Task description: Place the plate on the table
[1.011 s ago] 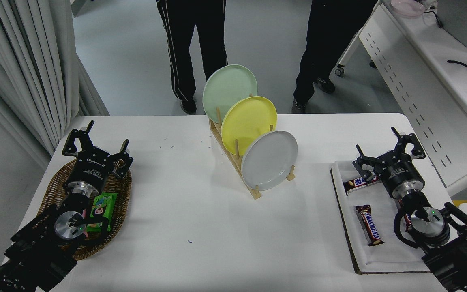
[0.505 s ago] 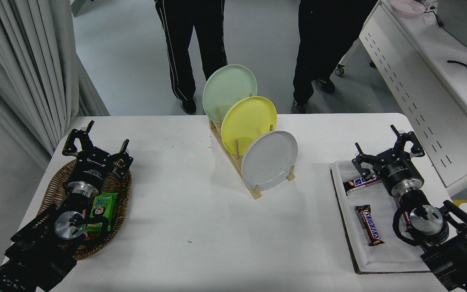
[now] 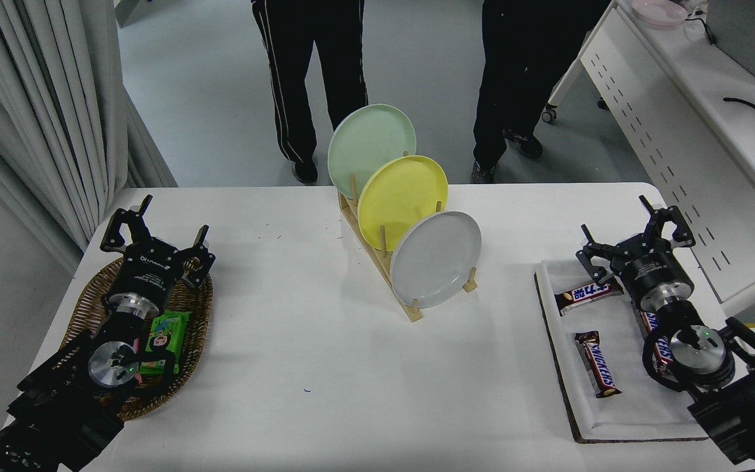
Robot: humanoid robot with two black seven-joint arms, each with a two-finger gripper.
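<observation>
Wicker basket [image 3: 89,308] sits at the tabletop's [image 3: 299,341] left edge, and the left end effector [image 3: 156,231] hangs parked over it, fingers spread wide and holding nothing; a green snack packet [image 3: 166,337] lies in the basket beside the arm.

Toward the middle of the far edge a wooden rack [image 3: 390,278] runs diagonally and holds three plates on edge: the pale green plate [image 3: 371,149] farthest back, the yellow plate [image 3: 402,200] in the middle, and the plate [image 3: 435,258], the light-grey one, in the nearest slot, leaning against its pegs. Nothing touches it yet.

At the right edge the right end effector [image 3: 636,227] hovers over the far end of a white tray [image 3: 613,413] holding candy bars [image 3: 597,372]; its fingers are wide apart and empty, well apart from the rack. Two people [image 3: 312,78] stand beyond the far edge.

The step in hand looks like the reach. To do it well, the right arm should probably come in from the rack's open right side, close on the grey plate's upper rim only, lift it straight up along the pegs so it neither drags the rack nor knocks the yellow plate, then lay it flat on bare tabletop in front.
</observation>
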